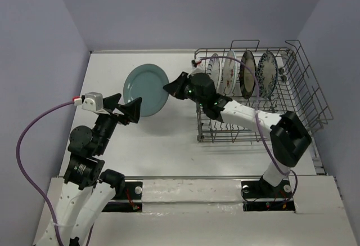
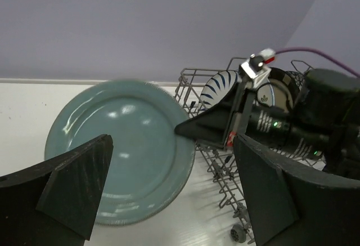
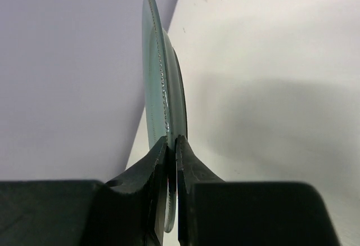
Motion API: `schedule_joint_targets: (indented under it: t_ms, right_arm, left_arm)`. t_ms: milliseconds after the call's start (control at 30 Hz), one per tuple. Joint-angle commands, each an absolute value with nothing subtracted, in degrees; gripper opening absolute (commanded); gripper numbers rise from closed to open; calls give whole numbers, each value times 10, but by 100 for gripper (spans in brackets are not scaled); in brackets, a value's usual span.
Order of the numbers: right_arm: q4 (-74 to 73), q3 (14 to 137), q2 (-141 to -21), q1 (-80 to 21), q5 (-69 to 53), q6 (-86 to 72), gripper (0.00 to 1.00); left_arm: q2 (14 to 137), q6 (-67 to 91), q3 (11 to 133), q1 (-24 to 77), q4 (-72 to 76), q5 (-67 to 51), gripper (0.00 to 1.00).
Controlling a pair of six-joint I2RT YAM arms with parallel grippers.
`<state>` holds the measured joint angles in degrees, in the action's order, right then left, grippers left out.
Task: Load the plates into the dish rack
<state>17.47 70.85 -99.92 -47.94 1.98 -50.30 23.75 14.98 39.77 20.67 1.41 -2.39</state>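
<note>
A robotics lab cell rather than a kitchen: plain lavender-grey walls (image 1: pixel 34 43) close round a white worktop (image 1: pixel 169 150) on three sides, a left arm (image 1: pixel 84 142) and a right arm (image 1: pixel 289 136) are bolted at its near edge, and purple cables (image 1: pixel 22 139) loop from their wrist cameras (image 1: pixel 93 101). The kitchenware is a wire dish rack (image 1: pixel 306 91) holding plates (image 1: pixel 247 74), with a teal plate (image 1: pixel 145 88) beside it
</note>
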Motion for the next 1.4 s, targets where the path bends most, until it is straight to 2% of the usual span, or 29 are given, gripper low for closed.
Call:
schedule_joint_targets:
  t_ms: [0, 133, 300, 500, 800, 1067, 1367]
  right_arm:
    - [273, 705, -887, -434, -41, -496, 7]
    - [170, 700, -784, -390, -34, -424, 7]
    - [-52, 743, -645, -316, -16, -337, 7]
    - [-273, 847, -587, -299, 66, -251, 7]
    - [-466, 965, -561, -299, 153, -198, 7]
    - [-533, 995, -583, -299, 208, -157, 7]
    - [-518, 971, -611, -299, 245, -128, 7]
  left_arm:
    - [221, 122, 390, 224, 28, -6, 99]
    - [212, 120, 385, 240, 18, 17, 99]
    - [202, 117, 385, 258, 18, 17, 99]
    - [196, 115, 384, 271, 16, 25, 99]
    - [200, 117, 384, 275, 16, 23, 99]
    - [206, 119, 383, 275, 16, 25, 99]
    - [209, 118, 382, 275, 16, 25, 99]
